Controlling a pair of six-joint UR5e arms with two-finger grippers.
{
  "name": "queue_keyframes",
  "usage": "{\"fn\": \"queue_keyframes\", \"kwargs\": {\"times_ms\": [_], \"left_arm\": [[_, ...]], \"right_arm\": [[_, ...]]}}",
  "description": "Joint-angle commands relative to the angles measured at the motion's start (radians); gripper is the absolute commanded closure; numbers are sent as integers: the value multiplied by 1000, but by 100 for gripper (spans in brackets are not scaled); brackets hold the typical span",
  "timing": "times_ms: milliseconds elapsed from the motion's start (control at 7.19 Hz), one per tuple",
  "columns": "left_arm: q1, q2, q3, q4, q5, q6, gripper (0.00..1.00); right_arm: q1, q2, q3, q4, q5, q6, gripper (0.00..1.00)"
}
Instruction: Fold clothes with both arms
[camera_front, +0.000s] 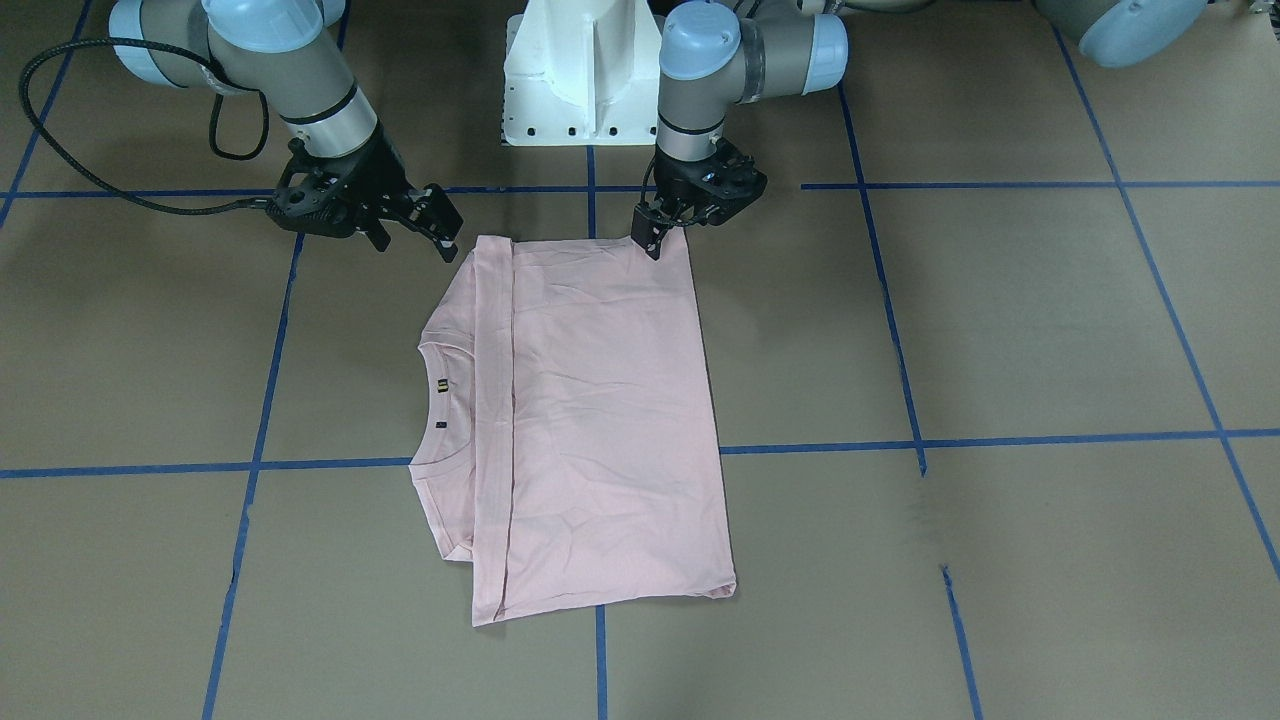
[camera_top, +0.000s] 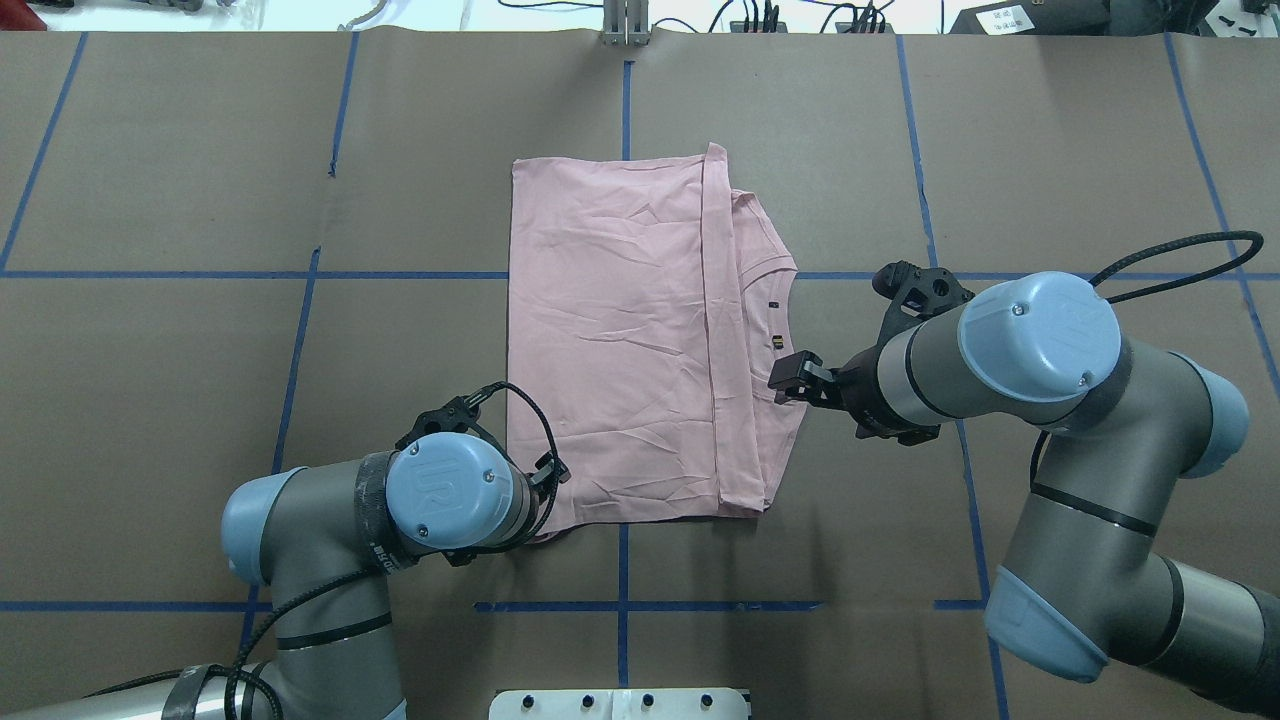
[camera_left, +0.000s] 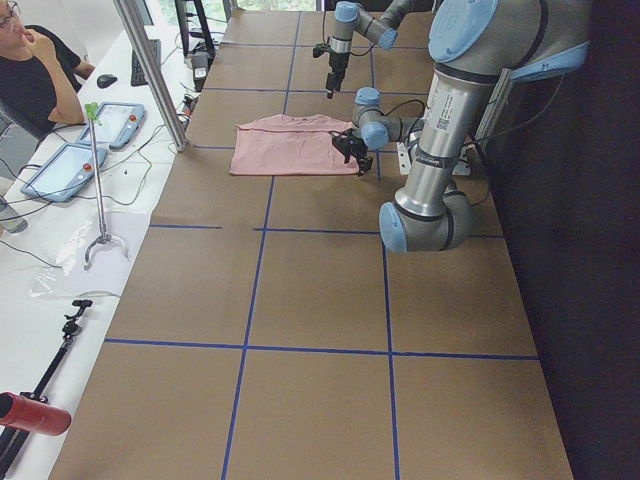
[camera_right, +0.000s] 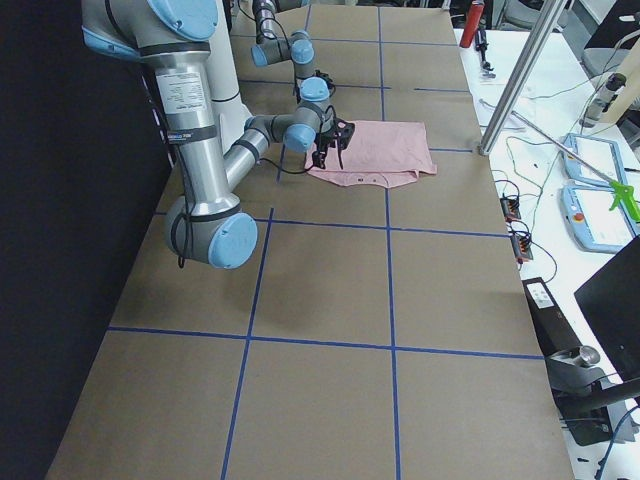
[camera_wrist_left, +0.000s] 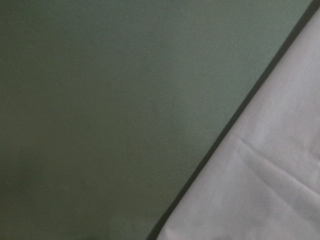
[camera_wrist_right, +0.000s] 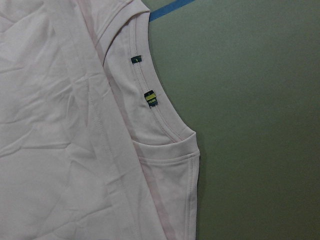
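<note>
Fingers of the left gripper (camera_front: 653, 240) point straight down and are spread wide apart, tips at one near corner of the pale pink T-shirt (camera_front: 600, 420). Whether they pinch any cloth cannot be told. The right gripper (camera_front: 412, 238) hovers tilted just beside the other near corner, jaws spread apart, holding nothing. The T-shirt lies flat, folded into a long rectangle, plain side up, collar (camera_front: 430, 405) toward the robot's right, mid-way along the brown table (camera_front: 1000, 330), across a blue tape line (camera_front: 1000, 440).
</note>
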Motion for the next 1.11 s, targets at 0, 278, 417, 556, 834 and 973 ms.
{"fn": "queue_keyframes", "kwargs": {"times_ms": [0,278,417,556,834,973], "left_arm": [[0,2,-6,2,-1,-4,17],[3,2,-6,2,-1,-12,19],[7,3,-4,2,-1,-15,30],[15,3,-4,2,-2,-15,50],[23,-4,-9,2,-4,-12,100],[23,-6,-10,4,-8,-6,100]], "right_arm": [[2,-5,14,-2,2,-1,0],[2,-5,12,-2,2,-1,0],[2,-5,12,-2,2,-1,0],[2,-5,12,-2,2,-1,0],[2,-5,12,-2,2,1,0],[2,-7,12,-2,2,-1,0]]}}
